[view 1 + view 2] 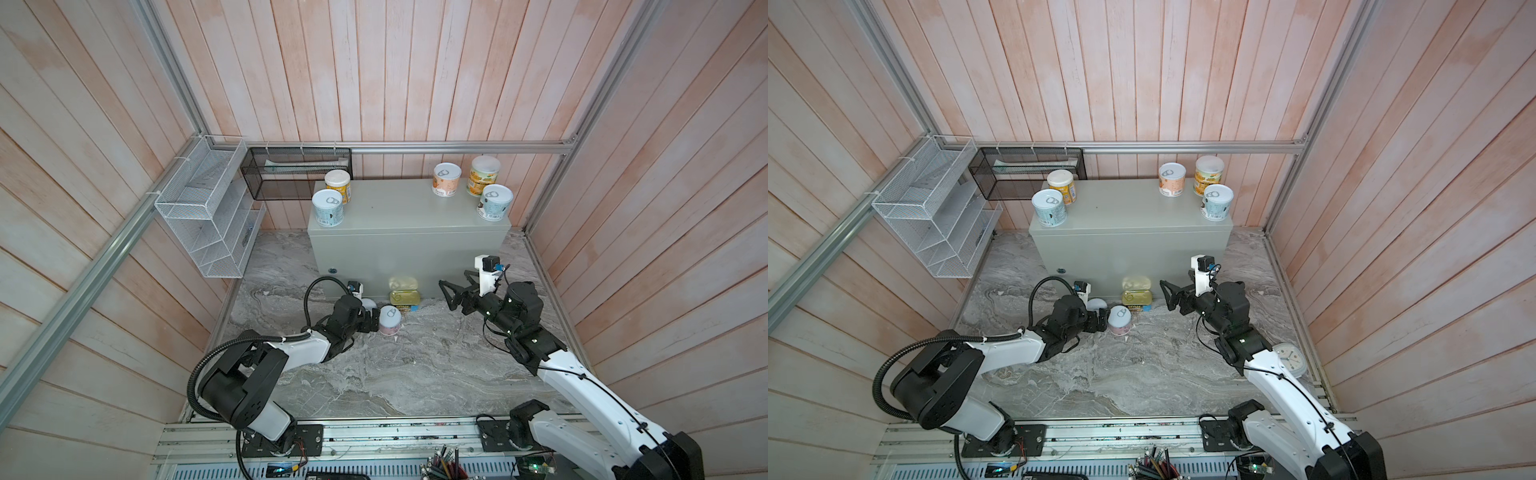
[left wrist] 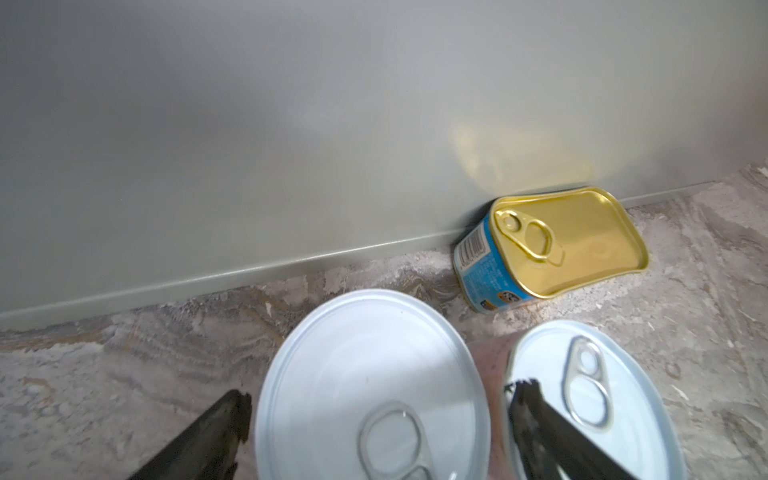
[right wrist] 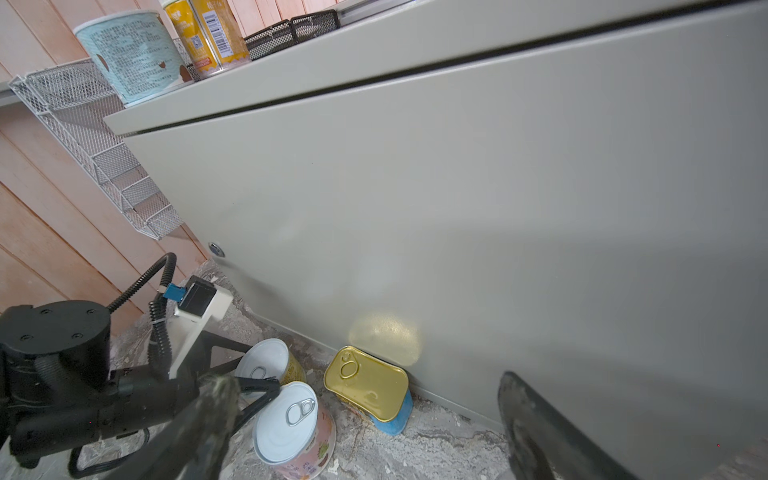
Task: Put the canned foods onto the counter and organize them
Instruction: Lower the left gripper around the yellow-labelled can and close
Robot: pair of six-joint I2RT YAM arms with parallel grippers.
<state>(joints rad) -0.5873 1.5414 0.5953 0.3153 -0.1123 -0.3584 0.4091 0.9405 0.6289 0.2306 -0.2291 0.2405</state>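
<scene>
Several round cans stand on the grey counter [image 1: 407, 216]: two at its left end [image 1: 328, 208] and three at its right end [image 1: 484, 174]. On the marble in front of it lie a gold-topped tin [image 1: 405, 298], a pink can [image 1: 390, 320] and a yellow-labelled can [image 3: 270, 361]. My left gripper [image 2: 380, 392] is open, with that yellow-labelled can [image 2: 370, 386] between its fingers [image 2: 224, 419] and a slight gap on each side. The pink can [image 2: 590, 386] stands just outside one finger. My right gripper [image 1: 451, 295] hangs open and empty to the right of the tin [image 3: 368, 384].
A white wire basket [image 1: 208, 216] and a black mesh basket [image 1: 297, 172] hang on the left and back walls. A small clock [image 1: 1289, 359] lies beside the right arm. Wooden walls and aluminium rails close in the marble floor [image 1: 395, 374].
</scene>
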